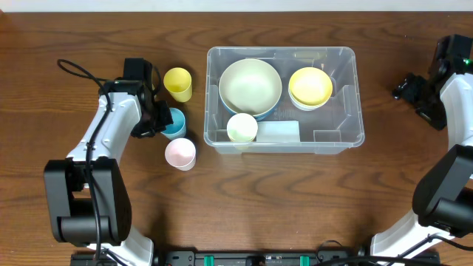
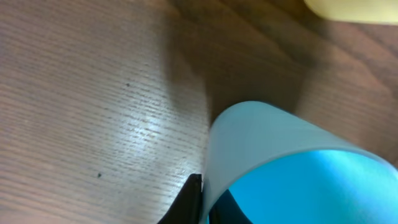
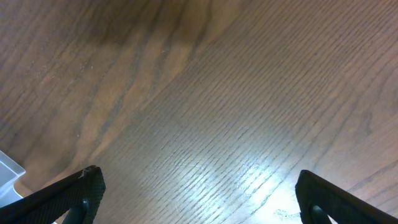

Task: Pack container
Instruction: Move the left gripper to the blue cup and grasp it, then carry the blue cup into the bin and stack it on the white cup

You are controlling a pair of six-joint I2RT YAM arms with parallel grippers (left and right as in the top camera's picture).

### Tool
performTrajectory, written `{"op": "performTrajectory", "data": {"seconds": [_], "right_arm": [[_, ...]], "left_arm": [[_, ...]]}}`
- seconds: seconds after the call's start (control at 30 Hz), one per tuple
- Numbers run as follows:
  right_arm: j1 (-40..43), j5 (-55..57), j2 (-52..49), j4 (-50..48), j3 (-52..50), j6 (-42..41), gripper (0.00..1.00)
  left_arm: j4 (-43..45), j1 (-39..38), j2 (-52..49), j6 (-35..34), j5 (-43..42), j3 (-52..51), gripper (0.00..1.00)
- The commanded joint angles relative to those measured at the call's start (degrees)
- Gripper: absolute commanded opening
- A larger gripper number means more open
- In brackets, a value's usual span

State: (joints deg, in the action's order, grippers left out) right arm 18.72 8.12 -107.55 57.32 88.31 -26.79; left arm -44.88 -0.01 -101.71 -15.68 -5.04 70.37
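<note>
Left gripper [image 1: 164,120] was pinched on the blue cup [image 1: 176,124] wall, left-centre of the table [image 1: 66,29]. Container [image 1: 341,122] sat mid-table, to the right of that cup and near it, long axis left–right, short left wall facing the cup. Left arm nearer. Right gripper [image 1: 404,89] was spread wide, empty, by the right edge. Yellow cup [image 1: 177,83] and pink cup [image 1: 180,153] flanked the blue one. Bare floor showed in the container's front-right corner.

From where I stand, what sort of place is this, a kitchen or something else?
Probably a robotics lab or test bench rather than a kitchen: two robot arms are mounted at a wooden table, with coloured plastic cups beside a clear container that holds bowls.
</note>
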Motion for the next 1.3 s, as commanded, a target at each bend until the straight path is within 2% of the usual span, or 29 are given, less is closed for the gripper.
{"op": "performTrajectory", "data": {"seconds": [0.0,0.33,0.53,0.67,0.83,0.93,1.03,1.27], "right_arm": [[0.0,0.2,-0.4,-0.1,-0.3,-1.0,0.99],[0.0,0.2,-0.4,-0.1,-0.3,-1.0,0.99],[0.0,0.2,-0.4,-0.1,-0.3,-1.0,0.99],[0.0,0.2,-0.4,-0.1,-0.3,-1.0,0.99],[0.0,0.2,-0.4,-0.1,-0.3,-1.0,0.99],[0.0,0.2,-0.4,-0.1,-0.3,-1.0,0.99],[0.0,0.2,-0.4,-0.1,-0.3,-1.0,0.99],[0.0,0.2,-0.4,-0.1,-0.3,-1.0,0.99]], "left_arm": [[0.3,0.2,-0.5,-0.1,-1.6,0.0,0.06],[-2.4,2.9,3.0,0.2,-1.3,3.6,0.06],[-7.7,7.4,11.3,0.7,-0.9,9.2,0.06],[-8.2,7.0,19.1,0.7,-2.1,10.8,0.06],[-6.6,1.0,27.9,3.0,-8.3,10.8,0.06],[-6.4,-4.9,30.0,4.5,-8.5,10.8,0.06],[-6.5,-11.3,29.7,4.8,-8.5,10.8,0.06],[-6.5,-22.3,24.5,10.4,-7.8,10.8,0.06]]}}
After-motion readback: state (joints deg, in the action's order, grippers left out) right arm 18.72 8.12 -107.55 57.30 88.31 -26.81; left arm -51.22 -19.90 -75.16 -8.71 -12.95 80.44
